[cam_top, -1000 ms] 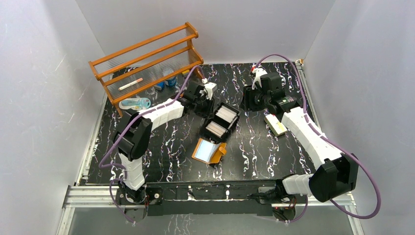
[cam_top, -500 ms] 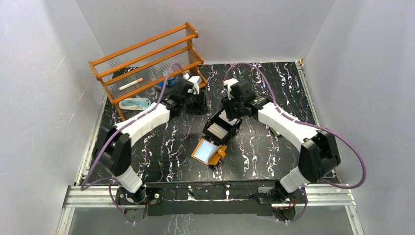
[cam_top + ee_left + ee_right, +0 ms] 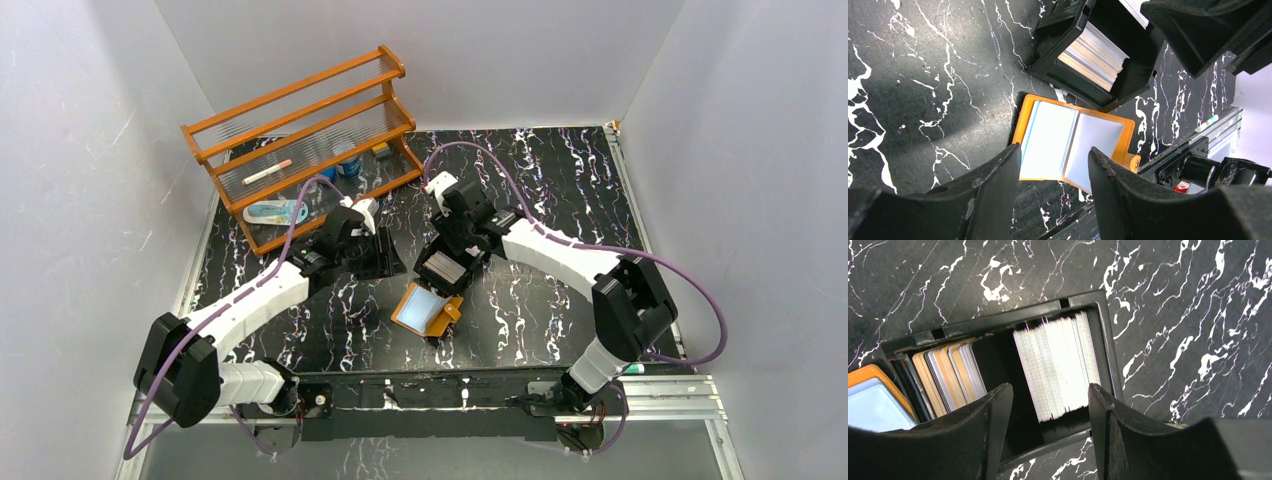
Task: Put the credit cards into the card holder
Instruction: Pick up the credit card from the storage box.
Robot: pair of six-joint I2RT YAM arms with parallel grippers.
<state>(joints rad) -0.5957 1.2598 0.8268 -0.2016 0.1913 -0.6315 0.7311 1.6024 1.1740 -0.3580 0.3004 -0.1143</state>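
Right gripper (image 3: 1048, 405) held wide and empty over the black tray (image 3: 998, 324).
The credit cards (image 3: 1058, 365) are stood edge-on in its two compartments, white in one, tan and pale in the other. Just beside the tray the card holder (image 3: 1098, 145) is laid open, clear sleeves up, framed by the left gripper (image 3: 1054, 150), likewise spread wide with nothing gripped. A wooden rack (image 3: 300, 130) is set far left on the table (image 3: 540, 310).
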